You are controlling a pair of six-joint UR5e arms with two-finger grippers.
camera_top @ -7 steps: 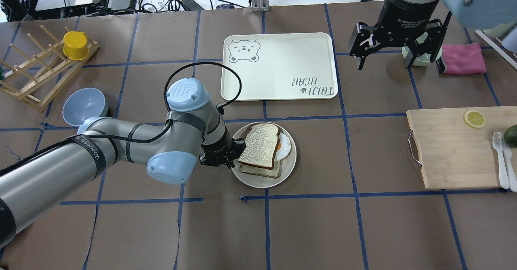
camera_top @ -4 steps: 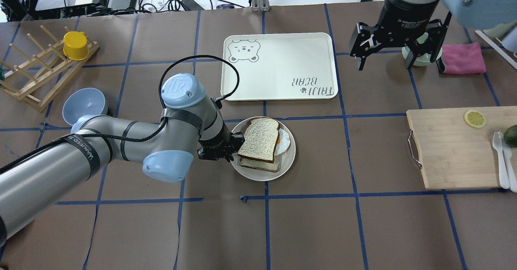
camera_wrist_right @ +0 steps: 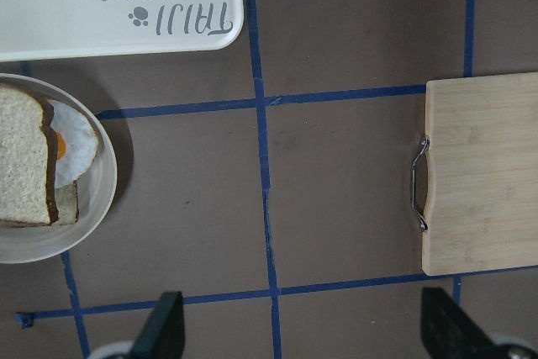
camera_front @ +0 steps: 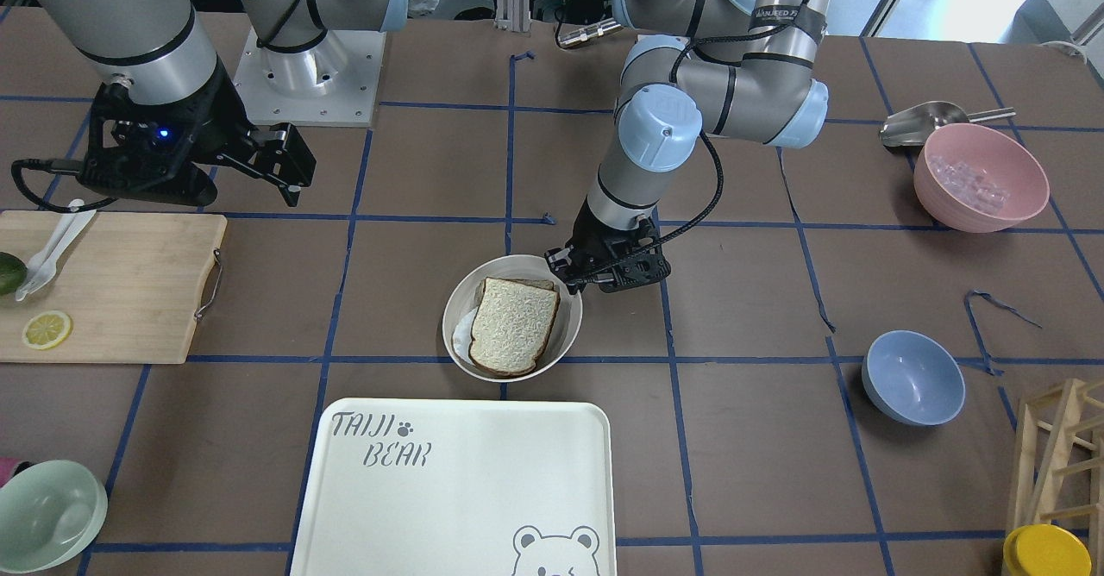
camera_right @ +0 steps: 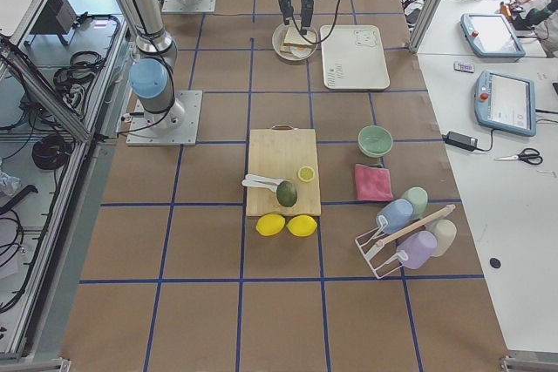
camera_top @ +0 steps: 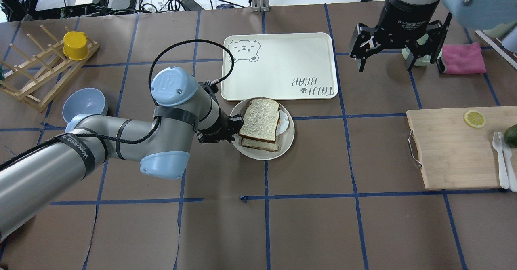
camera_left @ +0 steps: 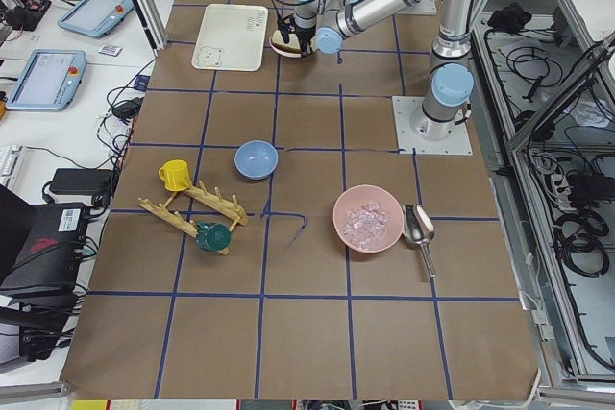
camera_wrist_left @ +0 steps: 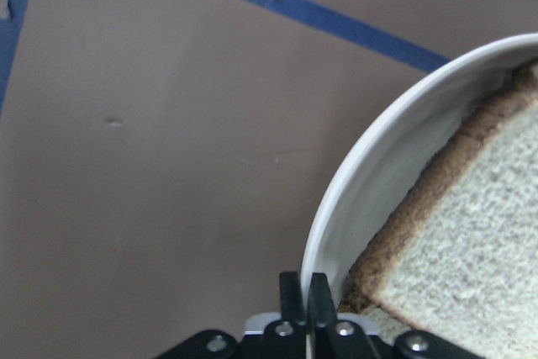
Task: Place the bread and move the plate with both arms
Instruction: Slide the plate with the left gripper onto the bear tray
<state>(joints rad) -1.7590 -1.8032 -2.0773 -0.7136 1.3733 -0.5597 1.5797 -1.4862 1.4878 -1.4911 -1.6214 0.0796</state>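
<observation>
The left gripper (camera_top: 232, 130) is clamped shut on the left rim of the plate (camera_top: 264, 153), which is just short of the bear tray (camera_top: 278, 66). The bread (camera_top: 260, 118) lies in the plate on top of a fried egg (camera_top: 285, 120) and another slice (camera_top: 258, 144). Far right, the right gripper (camera_top: 385, 60) hangs spread wide, holding nothing.

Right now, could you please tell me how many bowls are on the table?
3. The blue bowl sits near the yellow cup, the pink bowl beside the metal scoop, the mint-green bowl by the pink cloth. None seems hidden.
</observation>
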